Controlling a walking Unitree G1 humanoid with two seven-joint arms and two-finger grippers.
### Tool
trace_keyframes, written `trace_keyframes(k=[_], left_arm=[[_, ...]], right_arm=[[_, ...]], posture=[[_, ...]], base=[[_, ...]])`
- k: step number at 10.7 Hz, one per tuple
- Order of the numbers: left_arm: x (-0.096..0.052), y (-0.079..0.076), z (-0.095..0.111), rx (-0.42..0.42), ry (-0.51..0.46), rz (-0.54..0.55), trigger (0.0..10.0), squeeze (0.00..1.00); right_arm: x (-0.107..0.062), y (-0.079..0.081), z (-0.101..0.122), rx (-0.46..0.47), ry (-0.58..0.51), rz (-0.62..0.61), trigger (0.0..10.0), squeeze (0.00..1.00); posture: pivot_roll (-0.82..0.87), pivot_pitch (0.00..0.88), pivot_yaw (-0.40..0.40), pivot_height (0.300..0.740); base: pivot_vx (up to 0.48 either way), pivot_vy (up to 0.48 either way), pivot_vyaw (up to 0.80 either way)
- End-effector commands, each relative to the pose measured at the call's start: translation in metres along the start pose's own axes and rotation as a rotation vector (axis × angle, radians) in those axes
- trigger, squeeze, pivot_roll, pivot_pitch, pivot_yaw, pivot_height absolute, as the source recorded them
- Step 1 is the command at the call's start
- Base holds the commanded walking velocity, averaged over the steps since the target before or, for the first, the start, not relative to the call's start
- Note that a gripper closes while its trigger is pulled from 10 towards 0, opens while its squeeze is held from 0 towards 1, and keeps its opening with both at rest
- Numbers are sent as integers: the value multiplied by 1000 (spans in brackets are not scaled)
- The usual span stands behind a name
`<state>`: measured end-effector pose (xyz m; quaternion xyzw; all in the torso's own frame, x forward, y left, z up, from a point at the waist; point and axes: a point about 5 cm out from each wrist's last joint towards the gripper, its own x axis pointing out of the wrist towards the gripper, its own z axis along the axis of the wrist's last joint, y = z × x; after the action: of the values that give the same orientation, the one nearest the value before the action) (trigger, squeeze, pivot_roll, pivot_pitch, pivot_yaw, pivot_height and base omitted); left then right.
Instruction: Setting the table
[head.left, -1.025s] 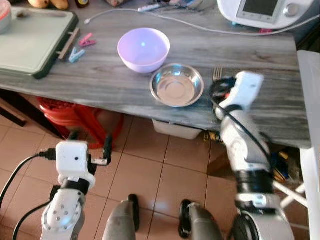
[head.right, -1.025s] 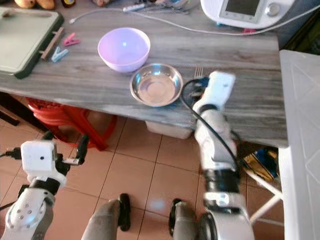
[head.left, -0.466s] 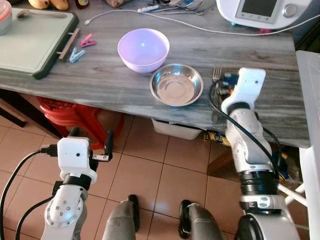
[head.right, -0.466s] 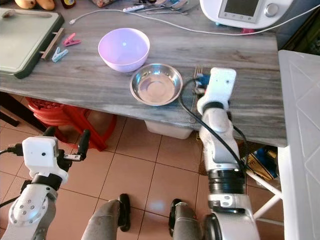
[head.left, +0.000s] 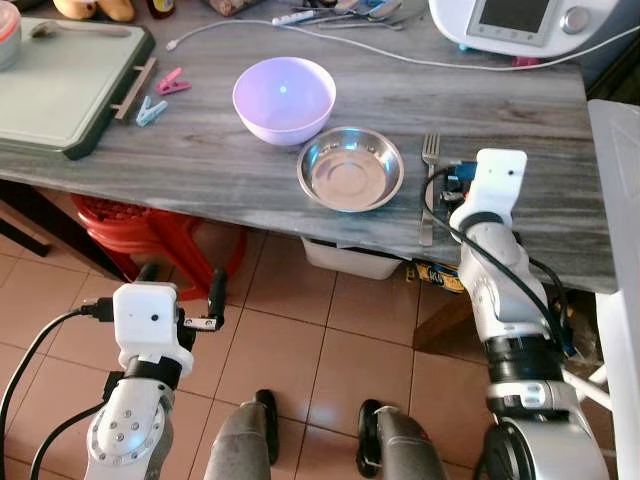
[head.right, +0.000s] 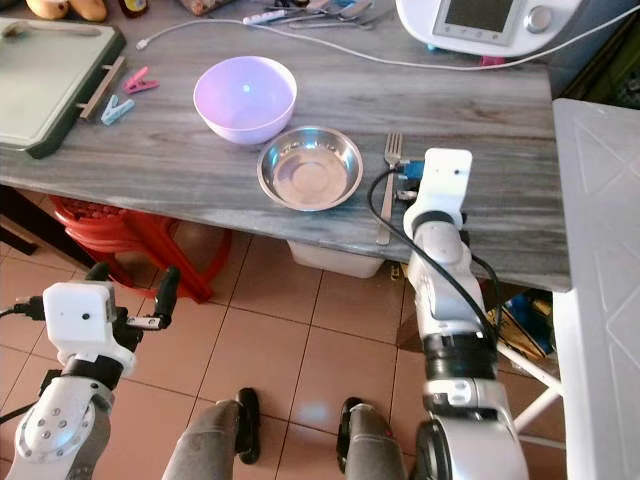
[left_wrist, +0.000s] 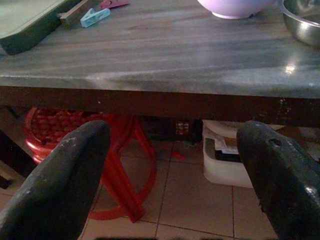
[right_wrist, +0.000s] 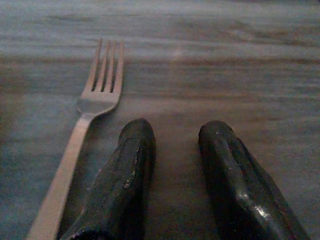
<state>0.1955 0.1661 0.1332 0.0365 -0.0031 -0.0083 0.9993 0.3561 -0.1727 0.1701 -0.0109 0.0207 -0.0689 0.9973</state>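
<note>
A steel fork (head.left: 427, 192) lies flat on the grey wooden table (head.left: 200, 160), tines away from me, just right of a shallow steel bowl (head.left: 351, 168). A lilac bowl (head.left: 284, 97) stands behind that bowl, touching its rim. My right gripper (right_wrist: 176, 131) rests low over the tabletop right beside the fork's handle (right_wrist: 65, 175), slightly open, nothing between its fingers. Its white wrist (head.left: 497, 178) hides the fingers from above. My left gripper (head.left: 182, 285) hangs open below the table's front edge, over the tiled floor.
A green cutting board (head.left: 60, 80) and two clothes pegs (head.left: 160, 95) lie at the back left. A white appliance (head.left: 510, 22) and its cable (head.left: 330, 40) are at the back. Under the table sit a red stool (head.left: 165, 235) and a white box (head.left: 355, 260). A white surface (head.left: 620, 250) borders the right.
My right gripper has slid off to the right of the fork, which now lies uncovered on the table. The left arm has barely moved.
</note>
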Motion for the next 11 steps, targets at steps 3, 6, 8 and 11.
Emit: trace_keyframes(k=[3,6,8,11], left_arm=[[-4,2,0,11,16,5,10000,0],[-2,2,-1,10,16,5,10000,0],[-1,2,-1,9,14,2,10000,0],[1,2,-2,6,12,0,10000,0]], right_arm=[[-2,18,-10,39,66,62,10000,0],[-3,29,-10,59,71,96,10000,0],[-2,32,-8,70,69,106,10000,0],[0,44,-5,83,61,140,10000,0]], posture=[[120,304,20,740],[120,299,18,740],[119,294,18,740],[121,290,15,740]], base=[[0,0,0],[0,0,0],[0,0,0],[0,0,0]])
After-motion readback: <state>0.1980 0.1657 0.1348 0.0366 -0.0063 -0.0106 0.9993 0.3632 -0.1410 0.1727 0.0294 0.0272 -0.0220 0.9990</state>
